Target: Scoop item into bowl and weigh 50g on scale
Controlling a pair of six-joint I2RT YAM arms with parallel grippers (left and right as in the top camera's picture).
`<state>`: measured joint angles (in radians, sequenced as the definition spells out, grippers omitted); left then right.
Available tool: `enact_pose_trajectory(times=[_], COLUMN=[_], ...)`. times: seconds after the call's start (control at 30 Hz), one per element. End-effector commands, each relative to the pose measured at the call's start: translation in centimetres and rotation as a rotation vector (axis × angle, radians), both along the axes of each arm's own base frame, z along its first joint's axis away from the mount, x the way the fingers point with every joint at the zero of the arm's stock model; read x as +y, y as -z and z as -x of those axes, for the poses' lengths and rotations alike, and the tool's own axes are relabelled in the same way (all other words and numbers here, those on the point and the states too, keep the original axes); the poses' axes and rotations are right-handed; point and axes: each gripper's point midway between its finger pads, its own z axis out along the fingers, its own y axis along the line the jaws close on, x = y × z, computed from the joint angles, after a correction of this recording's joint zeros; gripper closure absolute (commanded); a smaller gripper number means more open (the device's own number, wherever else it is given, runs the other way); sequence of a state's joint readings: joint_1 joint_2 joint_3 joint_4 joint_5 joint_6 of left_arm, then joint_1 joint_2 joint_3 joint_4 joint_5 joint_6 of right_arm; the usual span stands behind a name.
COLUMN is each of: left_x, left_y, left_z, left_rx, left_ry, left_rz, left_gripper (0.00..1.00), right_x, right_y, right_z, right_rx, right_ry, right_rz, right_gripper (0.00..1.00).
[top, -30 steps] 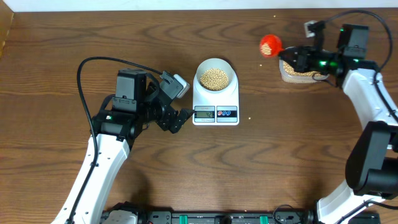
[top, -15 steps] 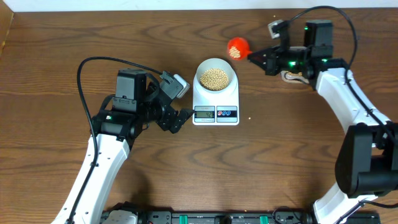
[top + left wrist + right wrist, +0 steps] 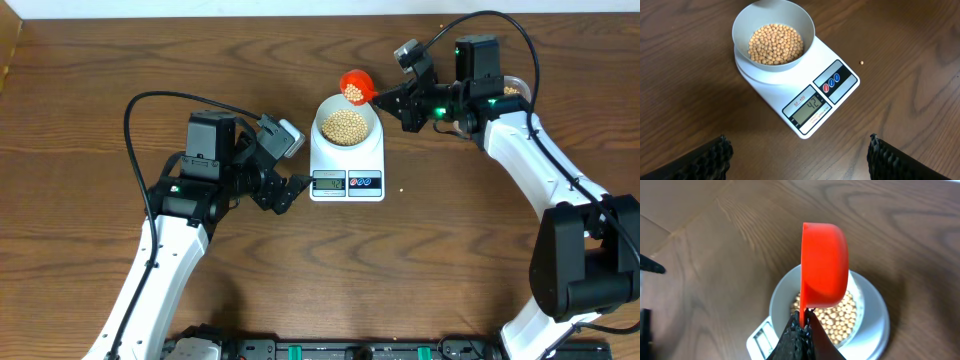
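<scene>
beans (image 3: 776, 44): heaped in the bowl (image 3: 746, 24); one stray on the table (image 3: 900, 30), right of the scale.
bowl: centred on the scale (image 3: 771, 84) platform.
display (image 3: 808, 105): reads 42.
scoop (image 3: 825, 265): red, held open side up above the bowl's rim, some beans inside.
right gripper (image 3: 801, 326): fingers clamped on the scoop handle.
left gripper (image 3: 293, 192): fingers apart, empty, just left of the scale.
</scene>
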<state>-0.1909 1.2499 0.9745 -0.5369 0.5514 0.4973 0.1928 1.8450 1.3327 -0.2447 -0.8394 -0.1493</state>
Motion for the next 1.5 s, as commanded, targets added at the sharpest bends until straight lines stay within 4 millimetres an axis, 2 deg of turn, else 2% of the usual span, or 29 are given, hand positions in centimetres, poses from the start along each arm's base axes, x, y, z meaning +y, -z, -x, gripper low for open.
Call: enact_pose_trajectory(times=[0.0, 0.13, 1.03, 1.47], left_x=[0.03, 0.03, 0.03, 0.03], left_y=[-0.05, -0.05, -0.05, -0.06], left_z=[0.2, 0.2, 0.2, 0.21], left_rx=[0.001, 0.001, 0.001, 0.001], left_ry=[-0.002, -0.002, -0.002, -0.002], left_rz=[0.007, 0.007, 0.007, 0.007], left_gripper=[0.11, 0.11, 0.11, 0.11], right_x=[0.29, 0.24, 0.09, 0.24], right_y=[0.02, 0.07, 0.88, 0.82], right_z=[-0.02, -0.1, 0.67, 0.7], right_rx=[-0.115, -0.173, -0.123, -0.151], right_ry=[-0.056, -0.083, -0.091, -0.109], right_rz=[0.058, 0.087, 0.098, 0.107], right_gripper=[0.99, 0.99, 0.99, 0.99])
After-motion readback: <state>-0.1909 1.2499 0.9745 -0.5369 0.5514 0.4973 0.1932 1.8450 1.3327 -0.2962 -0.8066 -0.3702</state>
